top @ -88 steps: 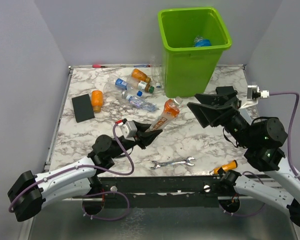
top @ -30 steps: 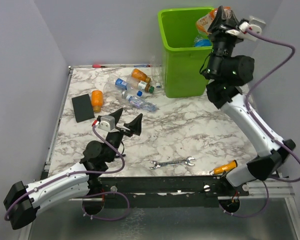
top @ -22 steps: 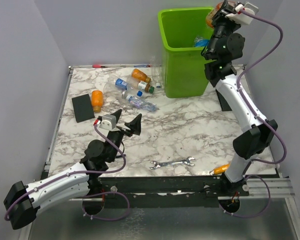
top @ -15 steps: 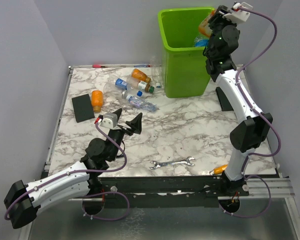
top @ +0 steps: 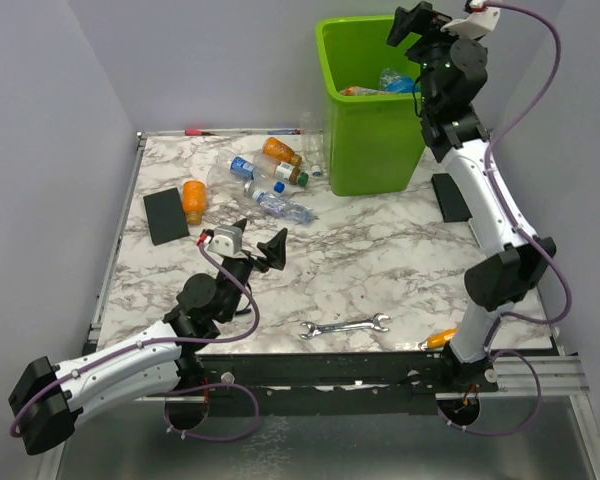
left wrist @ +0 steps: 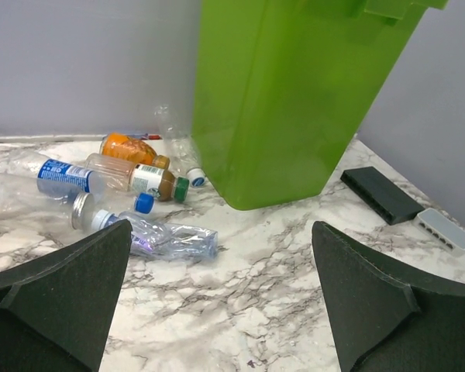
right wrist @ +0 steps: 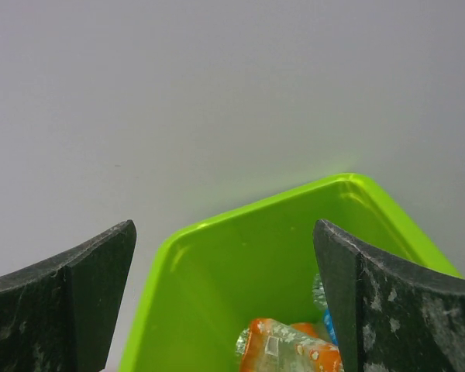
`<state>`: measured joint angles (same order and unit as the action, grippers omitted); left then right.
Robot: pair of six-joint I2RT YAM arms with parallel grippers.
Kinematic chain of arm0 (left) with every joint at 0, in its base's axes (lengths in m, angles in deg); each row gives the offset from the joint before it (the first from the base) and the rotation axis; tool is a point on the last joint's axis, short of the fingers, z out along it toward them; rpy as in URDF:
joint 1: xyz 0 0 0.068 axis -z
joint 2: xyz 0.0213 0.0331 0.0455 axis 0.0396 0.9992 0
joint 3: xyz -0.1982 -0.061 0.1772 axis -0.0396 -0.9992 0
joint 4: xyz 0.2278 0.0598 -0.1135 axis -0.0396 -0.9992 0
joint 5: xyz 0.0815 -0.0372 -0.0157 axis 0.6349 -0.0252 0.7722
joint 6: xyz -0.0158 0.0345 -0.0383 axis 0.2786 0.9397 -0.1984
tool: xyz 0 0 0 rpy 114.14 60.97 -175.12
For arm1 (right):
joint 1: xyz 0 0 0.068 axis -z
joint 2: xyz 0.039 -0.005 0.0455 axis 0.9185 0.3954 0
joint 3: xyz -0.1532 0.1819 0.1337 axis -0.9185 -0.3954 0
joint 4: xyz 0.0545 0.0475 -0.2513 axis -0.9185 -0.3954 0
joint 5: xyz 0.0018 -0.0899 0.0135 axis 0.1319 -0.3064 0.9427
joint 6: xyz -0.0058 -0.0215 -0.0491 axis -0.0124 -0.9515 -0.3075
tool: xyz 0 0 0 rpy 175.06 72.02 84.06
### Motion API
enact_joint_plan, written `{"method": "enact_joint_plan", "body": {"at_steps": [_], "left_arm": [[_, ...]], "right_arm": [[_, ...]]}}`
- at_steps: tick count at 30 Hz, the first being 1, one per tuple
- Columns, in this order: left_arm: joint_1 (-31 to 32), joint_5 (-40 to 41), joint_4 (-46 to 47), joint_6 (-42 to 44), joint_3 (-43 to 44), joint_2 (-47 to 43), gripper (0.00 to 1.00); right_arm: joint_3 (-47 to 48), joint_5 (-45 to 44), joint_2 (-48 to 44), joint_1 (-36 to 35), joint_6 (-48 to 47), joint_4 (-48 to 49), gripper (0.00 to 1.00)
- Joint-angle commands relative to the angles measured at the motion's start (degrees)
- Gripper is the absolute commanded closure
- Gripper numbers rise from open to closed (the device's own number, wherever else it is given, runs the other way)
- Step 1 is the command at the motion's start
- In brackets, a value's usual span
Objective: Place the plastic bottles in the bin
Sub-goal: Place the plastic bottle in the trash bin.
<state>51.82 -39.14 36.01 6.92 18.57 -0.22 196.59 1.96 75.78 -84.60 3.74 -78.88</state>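
The lime-green bin (top: 380, 140) stands at the back of the table. My right gripper (top: 417, 28) hangs open over its rim with nothing between its fingers. Below it, an orange bottle (right wrist: 291, 349) lies inside the bin (right wrist: 217, 271) beside a blue-labelled one (top: 400, 82). Several plastic bottles lie left of the bin: an orange one (top: 193, 198), another orange one (top: 280, 152), a blue-labelled clear one (top: 245, 168), a green-capped one (top: 285, 173) and a crushed clear one (top: 280, 207). My left gripper (top: 258, 240) is open and empty, high over the table, just short of the crushed bottle (left wrist: 167, 239).
A silver wrench (top: 346, 325) and an orange-handled screwdriver (top: 448, 337) lie near the front edge. A black pad (top: 166, 215) sits at the left, a black box (top: 450, 197) right of the bin. Grey walls close in the back and sides.
My right gripper opened over the bin and the orange bottle it held dropped inside. The left arm edged slightly forward and its gripper opened.
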Motion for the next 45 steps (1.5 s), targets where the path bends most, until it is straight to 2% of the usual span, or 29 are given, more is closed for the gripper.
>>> {"method": "enact_joint_plan", "body": {"at_steps": [1, 4, 6, 9, 12, 15, 19, 24, 29, 34, 38, 45], "left_arm": [[0.1, 1.8, -2.0, 1.6, 2.8, 0.4, 0.01], [0.1, 3.5, -5.1, 2.0, 4.1, 1.0, 0.01], [0.1, 5.7, -7.0, 2.1, 5.2, 1.6, 0.01], [0.0, 9.7, -10.3, 2.3, 7.2, 2.5, 0.01], [-0.2, 12.0, -13.9, 2.6, 9.4, 4.7, 0.01], [-1.7, 14.1, -17.7, 1.1, 11.8, 8.6, 0.01], [-8.5, 13.4, -23.4, -7.0, 14.6, 13.0, 0.01], [-20.0, 8.0, -32.5, -17.3, 20.3, 19.9, 0.01], [-30.5, 1.7, -40.1, -22.7, 24.9, 27.6, 0.01], [-39.3, -2.5, -45.6, -16.1, 33.8, 39.4, 0.01], [-42.5, 0.2, -50.0, -10.6, 42.3, 48.5, 0.01], [-43.5, 3.3, -50.8, -0.6, 51.5, 59.4, 0.01]], "right_arm": [[-4.7, 11.8, -11.5, -0.5, 7.2, -2.0, 0.00], [-11.8, 19.9, -19.2, -2.0, 9.9, -3.6, 0.00], [-18.4, 28.0, -25.1, -3.3, 10.6, -3.6, 0.00], [-30.5, 35.3, -33.9, -5.3, 11.9, -4.7, 0.00], [-43.6, 39.6, -41.4, -5.6, 15.4, -6.8, 0.00], [-58.1, 40.2, -49.3, -5.7, 17.4, -7.3, 0.01], [-73.1, 39.8, -57.1, -5.7, 19.5, -9.0, 0.01], [-87.0, 41.4, -63.5, -5.7, 23.9, -9.0, 0.01], [-94.1, 42.1, -66.8, -5.7, 26.4, -8.2, 0.02], [-97.0, 44.4, -66.3, -5.7, 26.7, -5.7, 0.03], [-97.3, 46.4, -65.1, -5.6, 26.3, -5.4, 0.04], [-94.5, 47.3, -66.9, -5.7, 22.9, -10.2, 0.04]]}}
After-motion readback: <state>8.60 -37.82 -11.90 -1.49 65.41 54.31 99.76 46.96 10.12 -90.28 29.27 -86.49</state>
